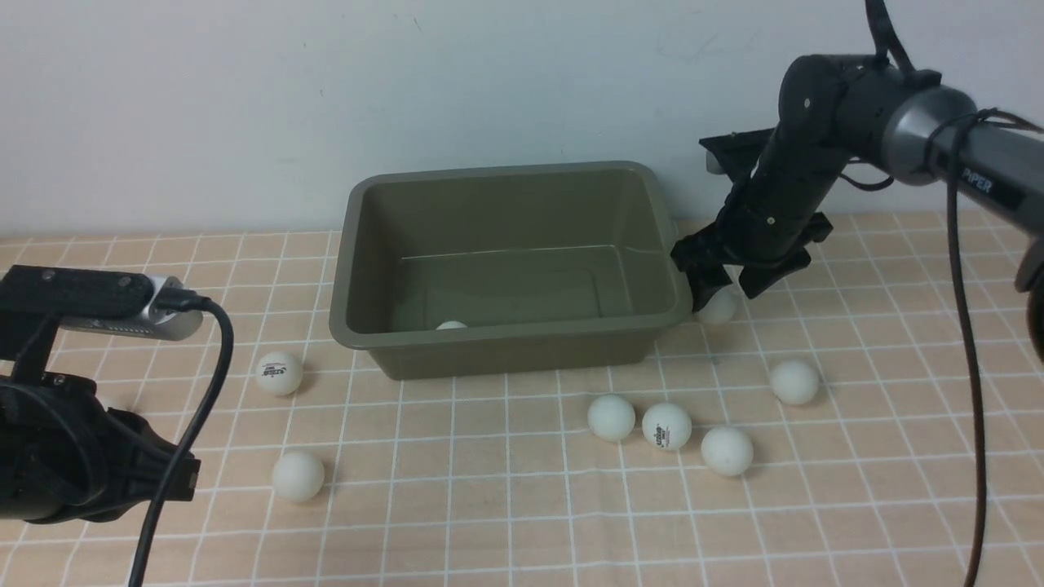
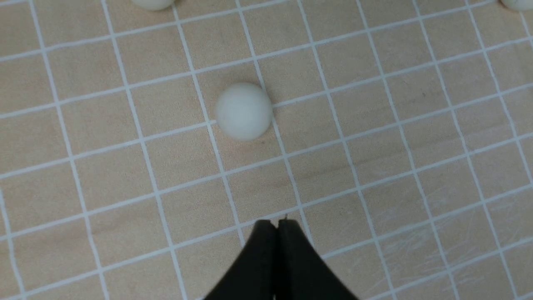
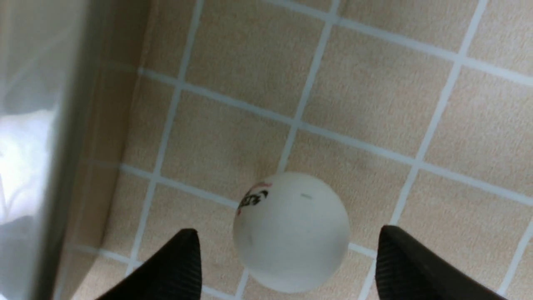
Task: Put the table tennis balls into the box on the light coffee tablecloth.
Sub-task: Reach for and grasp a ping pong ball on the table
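Right jaws spread astride ball [image 3: 291, 233]; arm [image 1: 979, 178] reads PIPER.

Box wall [image 3: 62, 166] close beside ball [image 3: 291, 233]; bare cloth [image 3: 458, 125] opposite.

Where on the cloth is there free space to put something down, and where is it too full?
Free: the cloth in front of the box, between the two left balls and the row of three balls. Crowded: beside the box's right end, where the open right gripper straddles a ball.
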